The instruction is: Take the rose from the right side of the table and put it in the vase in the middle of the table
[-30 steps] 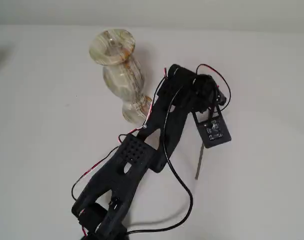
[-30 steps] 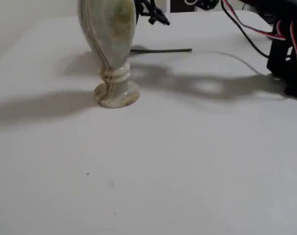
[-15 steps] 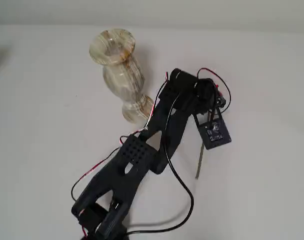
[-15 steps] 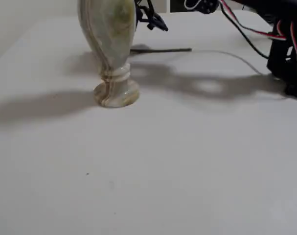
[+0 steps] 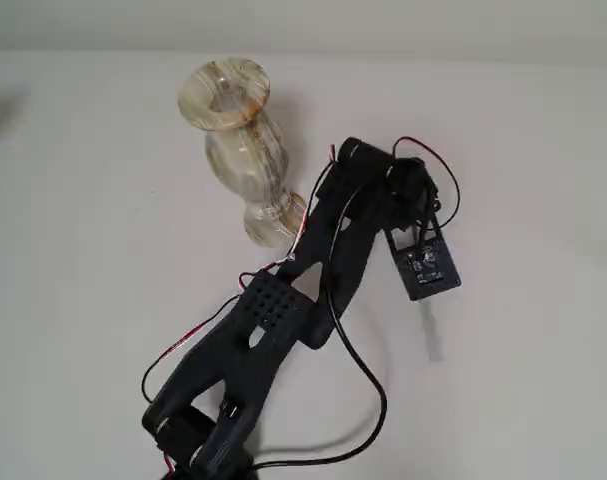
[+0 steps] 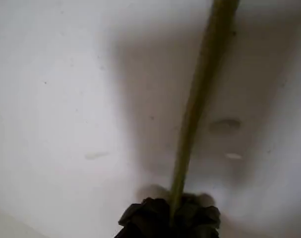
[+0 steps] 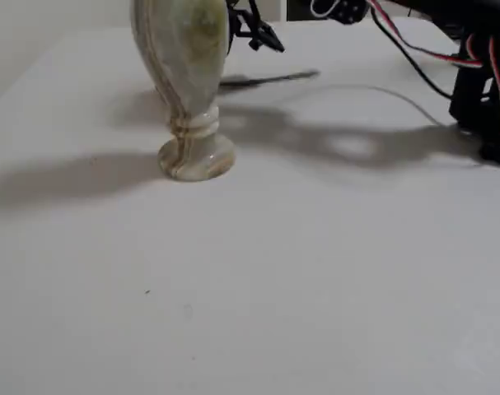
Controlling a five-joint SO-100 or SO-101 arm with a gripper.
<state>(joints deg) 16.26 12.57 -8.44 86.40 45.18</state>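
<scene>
Stem of rose [image 6: 192, 111] runs from our hand [image 6: 172, 214] toward 12 o'clock in wrist view; hand looks clamped on it, just above worktop [image 5: 73, 300]. Vase [image 5: 241, 150] sits at 10 o'clock from hand [image 5: 430, 335] in a fixed view; bloom unseen.

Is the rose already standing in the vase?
No: in the top-down fixed view the vase mouth is empty, and the wrist view shows the rose stem running out from the gripper over the table.
</scene>
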